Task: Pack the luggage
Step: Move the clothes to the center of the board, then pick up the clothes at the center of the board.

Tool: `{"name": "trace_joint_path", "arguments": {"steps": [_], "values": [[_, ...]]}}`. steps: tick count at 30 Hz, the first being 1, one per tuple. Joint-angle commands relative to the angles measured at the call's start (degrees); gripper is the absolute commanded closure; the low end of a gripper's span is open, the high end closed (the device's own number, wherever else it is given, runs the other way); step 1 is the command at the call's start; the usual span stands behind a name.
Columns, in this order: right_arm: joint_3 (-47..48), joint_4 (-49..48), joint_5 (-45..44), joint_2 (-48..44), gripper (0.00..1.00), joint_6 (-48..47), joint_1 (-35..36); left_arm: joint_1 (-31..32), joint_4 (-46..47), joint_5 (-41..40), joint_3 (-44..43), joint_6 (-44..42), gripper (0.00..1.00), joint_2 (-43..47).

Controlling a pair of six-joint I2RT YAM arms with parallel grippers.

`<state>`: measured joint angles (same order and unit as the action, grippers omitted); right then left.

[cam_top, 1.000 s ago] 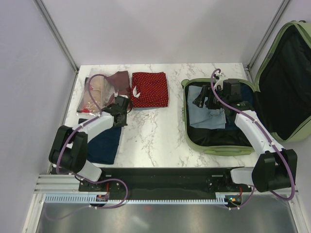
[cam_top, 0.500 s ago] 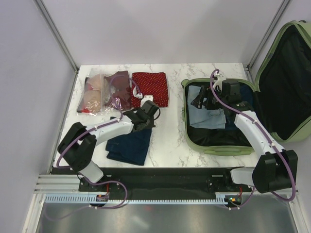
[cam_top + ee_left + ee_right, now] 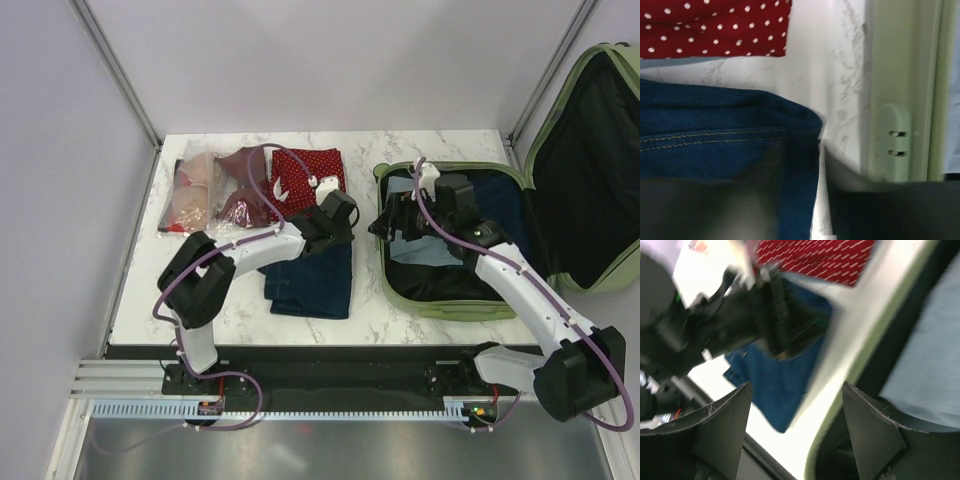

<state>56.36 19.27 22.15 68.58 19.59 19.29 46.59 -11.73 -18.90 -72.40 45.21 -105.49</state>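
The suitcase (image 3: 460,311) lies open at the right of the table, its lid leaning back and a pale blue garment (image 3: 428,248) in its base. The left gripper (image 3: 336,214) sits at the far end of a folded pair of jeans (image 3: 312,285). Their long side runs near-to-far, roughly parallel to the case's left wall and just beside it. In the wrist view the denim fold lies between the dark fingers (image 3: 880,210) — whether they pinch it cannot be told. The case lies directly to this gripper's right, so a short sideways carry over the rim looks needed. The right gripper (image 3: 392,222) hangs above that rim, jaws wide and empty — nearer the case, but not on the jeans.
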Motion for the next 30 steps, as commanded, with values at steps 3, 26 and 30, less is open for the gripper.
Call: {"name": "trace_joint_path", "arguments": {"steps": [3,26,30], "values": [[-3.44,-2.21,-1.5,-3.88,0.2,4.13,6.02,-0.18,2.77,-0.97,-3.62,-1.43,0.3,3.62],[2.6,-9.94,-17.14,22.88,0.2,8.79,27.2,-13.98,-3.57,5.02,14.65,-33.77,0.14,38.25],[7.35,-11.27,-19.34,31.51,0.2,8.44,28.79,-13.98,-2.59,3.32,17.04,-36.95,0.14,41.85]]}}
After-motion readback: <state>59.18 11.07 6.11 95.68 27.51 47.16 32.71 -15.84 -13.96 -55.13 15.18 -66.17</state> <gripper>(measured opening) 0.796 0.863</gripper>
